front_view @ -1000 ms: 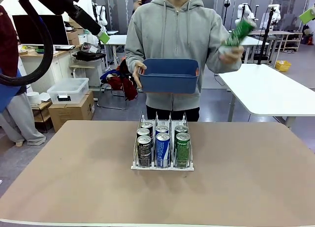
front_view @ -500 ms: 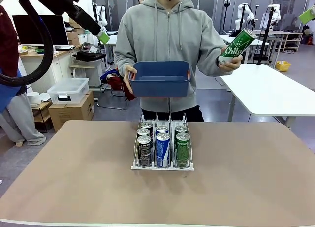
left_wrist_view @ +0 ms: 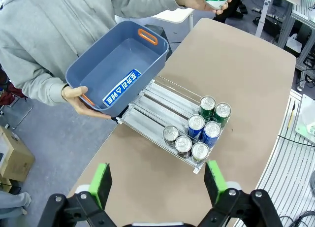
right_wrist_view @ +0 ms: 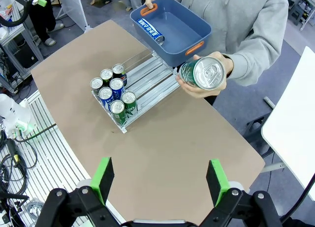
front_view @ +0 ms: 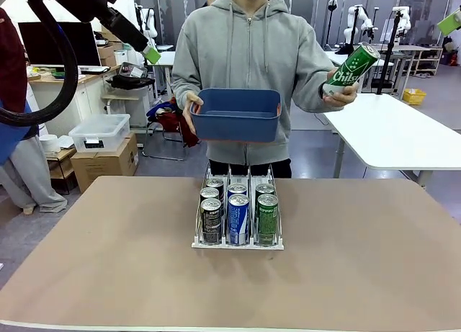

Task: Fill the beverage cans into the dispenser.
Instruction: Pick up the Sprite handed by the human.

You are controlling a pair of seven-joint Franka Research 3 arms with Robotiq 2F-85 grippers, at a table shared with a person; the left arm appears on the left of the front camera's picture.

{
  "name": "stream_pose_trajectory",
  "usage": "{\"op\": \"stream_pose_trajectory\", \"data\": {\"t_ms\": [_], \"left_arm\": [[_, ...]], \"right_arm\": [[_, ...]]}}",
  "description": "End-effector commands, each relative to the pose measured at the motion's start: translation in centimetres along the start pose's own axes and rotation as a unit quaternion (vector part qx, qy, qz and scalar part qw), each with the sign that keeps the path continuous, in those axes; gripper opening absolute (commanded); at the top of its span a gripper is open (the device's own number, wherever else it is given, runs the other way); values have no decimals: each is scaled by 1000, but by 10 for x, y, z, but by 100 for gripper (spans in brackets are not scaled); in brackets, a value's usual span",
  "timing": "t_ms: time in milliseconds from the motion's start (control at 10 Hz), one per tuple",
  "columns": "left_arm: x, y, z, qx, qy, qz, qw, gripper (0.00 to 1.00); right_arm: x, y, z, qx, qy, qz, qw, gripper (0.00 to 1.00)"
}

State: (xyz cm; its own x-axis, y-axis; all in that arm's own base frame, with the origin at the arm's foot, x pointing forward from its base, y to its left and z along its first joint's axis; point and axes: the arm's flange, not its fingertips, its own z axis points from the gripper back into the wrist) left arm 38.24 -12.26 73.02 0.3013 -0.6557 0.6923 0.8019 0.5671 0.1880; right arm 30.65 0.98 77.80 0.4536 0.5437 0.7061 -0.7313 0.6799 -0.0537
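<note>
My left jaws hang wide open and empty, high above the surface (front_view: 101, 267). Brought down that wide, a pad could clip one of the thin dividers of the dispenser (left_wrist_view: 165, 96), and I judge the light rack would skid. The dark blue tub (front_view: 236, 116), held by the person over the far edge, could block a reach to the rack's back end. Further right, the person's hand (front_view: 341, 93) holds a green can (front_view: 351, 67) tilted. If I took it off-centre, the slim metal might slip from my right jaws, which are just as wide and empty.

The dispenser stands mid-surface, nearer the far edge. It has three black cans (front_view: 211, 220) in its left lane, two blue-and-white cans (front_view: 238, 218) in the middle and two green cans (front_view: 267, 217) on the right. All are upright and crowded at the near end, with the back of the lanes bare
</note>
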Motion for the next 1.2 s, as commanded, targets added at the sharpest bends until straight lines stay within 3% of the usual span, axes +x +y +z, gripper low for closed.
{"op": "stream_pose_trajectory", "data": {"t_ms": [0, 500, 800, 1100], "left_arm": [[0, 2, -1, 3, -4, -2, 1000, 100], [0, 2, -1, 3, -4, -2, 1000, 100], [0, 2, -1, 3, -4, -2, 1000, 100], [0, 2, -1, 3, -4, -2, 1000, 100]], "right_arm": [[0, 1, 0, 0, 0, 1, 1000, 100], [6, -7, -5, 18, 5, 1, 1000, 100], [30, -27, -45, 28, 37, -10, 999, 100], [42, -37, -80, 38, 38, -8, 999, 100]]}}
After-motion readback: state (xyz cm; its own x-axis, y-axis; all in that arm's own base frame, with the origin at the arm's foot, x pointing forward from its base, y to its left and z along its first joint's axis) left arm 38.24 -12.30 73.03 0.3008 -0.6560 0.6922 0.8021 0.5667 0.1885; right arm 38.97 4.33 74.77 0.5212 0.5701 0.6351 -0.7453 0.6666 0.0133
